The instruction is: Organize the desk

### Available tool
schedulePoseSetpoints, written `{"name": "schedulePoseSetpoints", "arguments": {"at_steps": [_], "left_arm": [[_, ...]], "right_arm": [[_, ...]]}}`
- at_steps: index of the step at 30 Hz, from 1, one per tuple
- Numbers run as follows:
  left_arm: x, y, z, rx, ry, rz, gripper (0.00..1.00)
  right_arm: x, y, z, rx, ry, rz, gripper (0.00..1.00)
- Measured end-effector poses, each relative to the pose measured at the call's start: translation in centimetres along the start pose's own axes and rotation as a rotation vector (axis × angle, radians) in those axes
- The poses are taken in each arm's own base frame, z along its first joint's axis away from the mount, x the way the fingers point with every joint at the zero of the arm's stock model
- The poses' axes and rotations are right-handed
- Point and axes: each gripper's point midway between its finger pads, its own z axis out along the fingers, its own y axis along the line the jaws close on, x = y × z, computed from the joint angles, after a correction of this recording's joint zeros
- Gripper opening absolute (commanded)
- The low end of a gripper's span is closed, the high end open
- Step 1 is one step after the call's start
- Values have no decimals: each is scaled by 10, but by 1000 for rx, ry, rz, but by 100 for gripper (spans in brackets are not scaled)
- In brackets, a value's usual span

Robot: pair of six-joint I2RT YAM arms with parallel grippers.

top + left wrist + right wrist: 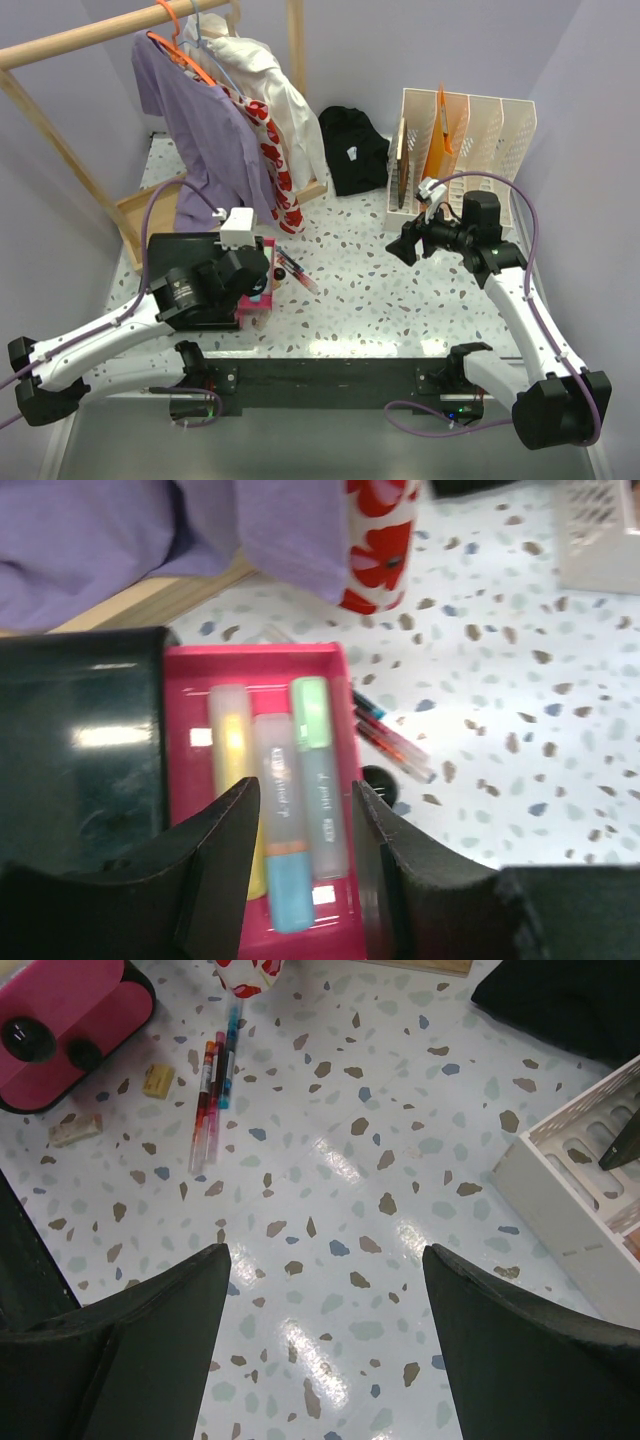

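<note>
highlighters (278,770) in tray (255,660), pens (395,742) beside it on desk (360,270), rack (515,130) back right

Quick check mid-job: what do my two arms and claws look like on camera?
Both the left arm and right arm have white links with black joints and bases, each trailing a purple cable. The left claw and right claw have dark, tapered fingers.

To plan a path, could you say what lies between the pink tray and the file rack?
Pens and two small tan blocks near the pink tray, then bare desk; right wrist view.
</note>
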Motion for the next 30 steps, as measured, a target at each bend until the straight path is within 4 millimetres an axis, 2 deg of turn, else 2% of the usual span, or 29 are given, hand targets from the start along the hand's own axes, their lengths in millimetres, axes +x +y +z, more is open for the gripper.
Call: {"name": "schedulePoseSetpoints", "arguments": {"at_steps": [4,8,11,16,22,27,30], "left_arm": [[-13,-28,-5,143,-23,-29,47],[-16,-58,-4,256,-19,-39,46],[-10,-81,3,321,6,-28,45],[13,-112,20,374,80,3,42],[40,-122,43,331,153,41,43],[62,-115,61,245,200,80,45],[72,-108,70,190,216,102,57]], "right_arm": [[0,0,0,0,0,0,82],[0,0,0,0,0,0,82],[0,0,0,0,0,0,82],[0,0,0,0,2,0,82],[1,0,0,0,2,-2,82],[1,0,0,-1,3,-1,82],[1,0,0,-1,4,-1,82]]}}
